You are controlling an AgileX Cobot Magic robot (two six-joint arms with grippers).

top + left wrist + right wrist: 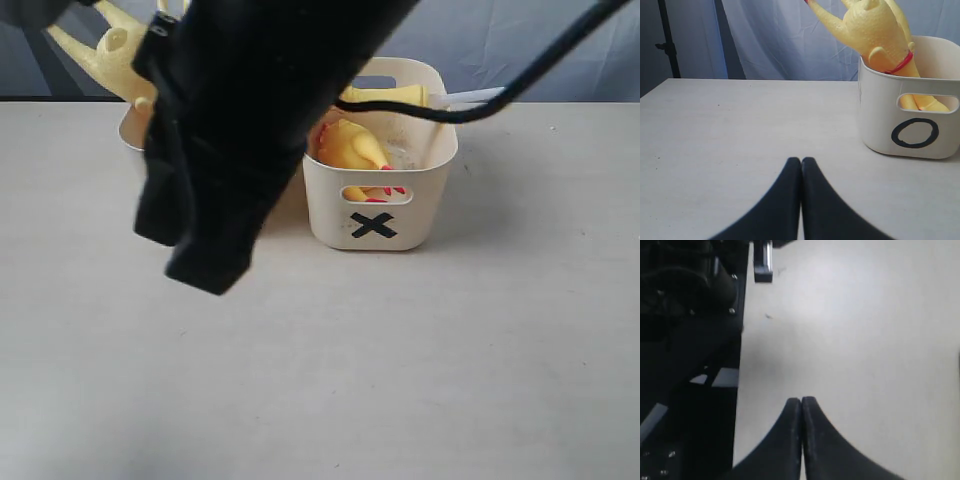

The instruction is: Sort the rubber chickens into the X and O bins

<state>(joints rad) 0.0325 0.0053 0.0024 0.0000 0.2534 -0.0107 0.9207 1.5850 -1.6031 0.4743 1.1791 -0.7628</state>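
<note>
While the left pincer and right pincer sat closed and empty, the rubber chicken in the O bin looked soft, light and best pinched mid-body.

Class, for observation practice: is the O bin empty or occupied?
Not empty. A yellow rubber chicken sticks up out of the O bin, and yellow shows through its handle slot.

O bin mostly behind blurred black arm; chicken partly beyond left wrist view's edge
</note>
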